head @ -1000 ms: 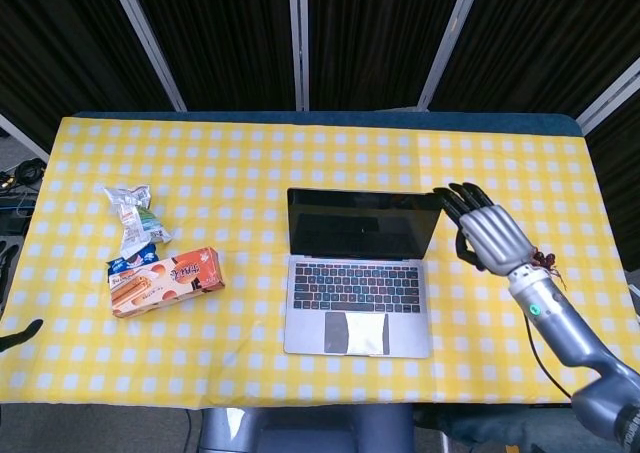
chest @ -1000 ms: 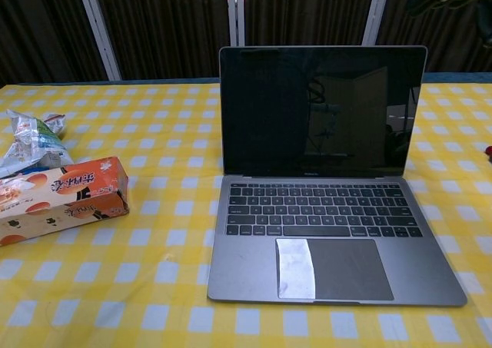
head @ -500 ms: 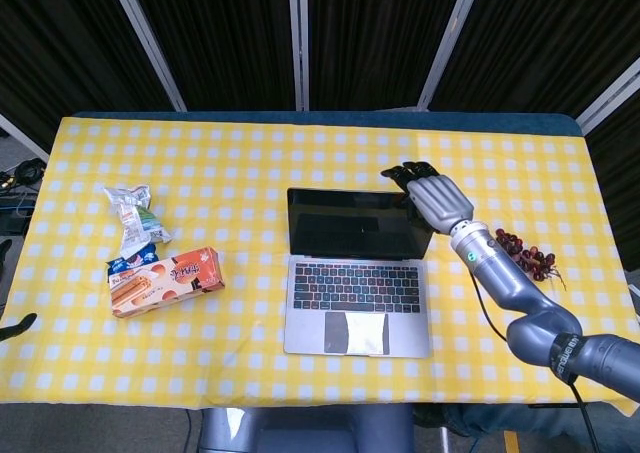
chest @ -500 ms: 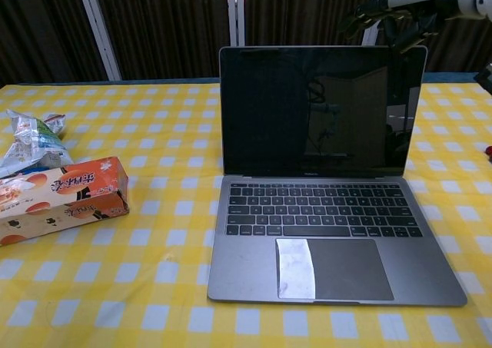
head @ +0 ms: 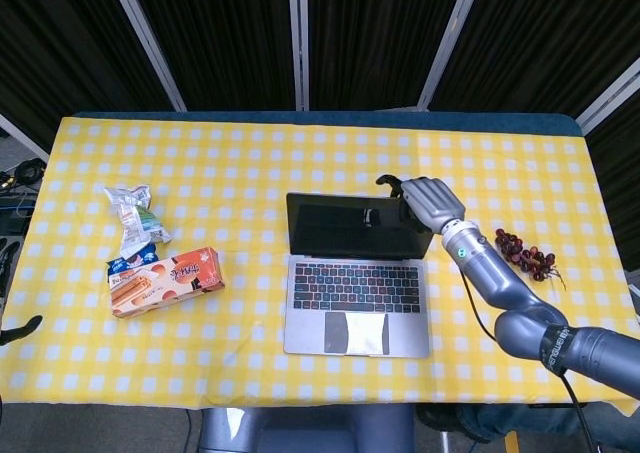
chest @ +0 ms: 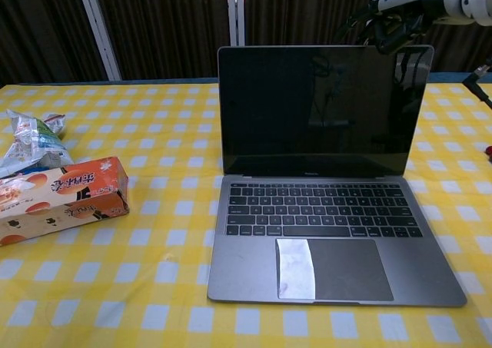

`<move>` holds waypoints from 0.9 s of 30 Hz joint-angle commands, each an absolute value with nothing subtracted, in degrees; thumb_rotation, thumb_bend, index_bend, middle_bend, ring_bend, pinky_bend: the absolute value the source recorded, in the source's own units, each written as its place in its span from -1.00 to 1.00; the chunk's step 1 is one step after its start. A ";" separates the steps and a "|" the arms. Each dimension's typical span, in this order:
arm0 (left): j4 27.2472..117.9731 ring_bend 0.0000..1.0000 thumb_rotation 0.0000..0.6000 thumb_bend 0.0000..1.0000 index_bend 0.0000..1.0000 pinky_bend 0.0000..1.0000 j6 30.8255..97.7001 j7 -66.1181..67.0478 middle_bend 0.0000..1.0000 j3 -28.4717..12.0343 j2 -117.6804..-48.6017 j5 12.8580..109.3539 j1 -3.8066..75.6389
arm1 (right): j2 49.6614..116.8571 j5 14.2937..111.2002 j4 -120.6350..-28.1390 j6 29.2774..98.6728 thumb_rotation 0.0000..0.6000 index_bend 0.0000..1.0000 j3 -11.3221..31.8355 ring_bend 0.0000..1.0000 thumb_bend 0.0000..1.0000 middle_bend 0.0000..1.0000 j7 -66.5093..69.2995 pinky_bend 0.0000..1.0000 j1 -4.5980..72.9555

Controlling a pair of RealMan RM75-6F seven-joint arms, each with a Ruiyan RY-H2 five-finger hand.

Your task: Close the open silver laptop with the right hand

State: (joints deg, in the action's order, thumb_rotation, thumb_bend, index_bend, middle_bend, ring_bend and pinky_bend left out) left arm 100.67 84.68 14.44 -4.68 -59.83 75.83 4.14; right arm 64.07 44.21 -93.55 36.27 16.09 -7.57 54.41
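Hooking your right hand (head: 425, 201), fingers curled over the top right edge of the silver laptop (head: 358, 273) lid just below it (no grip on anything), you're starting the close; next, push the lid forward and down.

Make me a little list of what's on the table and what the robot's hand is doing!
Laptop: silver, open, screen dark
Right hand: at the screen's top right corner, fingers over the edge
Left hand: at the table's far left edge, idle
Snack box: orange, left of laptop
Snack bag: behind the box
Grapes: right of laptop
Tablecloth: yellow checks
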 commanded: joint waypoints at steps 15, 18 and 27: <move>101.13 -1.00 1.00 -1.00 -1.00 -1.00 84.41 15.90 -1.00 -3.87 -60.71 76.87 4.36 | 56.29 59.90 -105.66 36.85 1.00 -0.55 13.82 -0.27 1.00 -0.13 -1.68 -0.46 48.17; 101.16 -1.00 1.00 -1.00 -1.00 -1.00 84.33 16.37 -1.00 -3.78 -60.96 76.92 4.45 | 55.10 66.16 -108.39 37.31 1.00 -0.55 12.60 -0.27 1.00 -0.14 -0.01 -0.46 46.28; 101.18 -1.00 1.00 -1.00 -1.00 -1.00 84.41 17.28 -1.00 -3.50 -61.48 77.37 4.53 | 53.69 78.25 -112.66 38.44 1.00 -0.56 8.89 -0.28 1.00 -0.16 1.70 -0.46 43.63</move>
State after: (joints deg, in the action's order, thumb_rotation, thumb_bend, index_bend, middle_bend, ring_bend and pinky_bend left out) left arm 101.18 84.41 17.28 -3.50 -61.48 77.37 4.53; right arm 54.14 76.31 -111.52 37.93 10.05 1.26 44.47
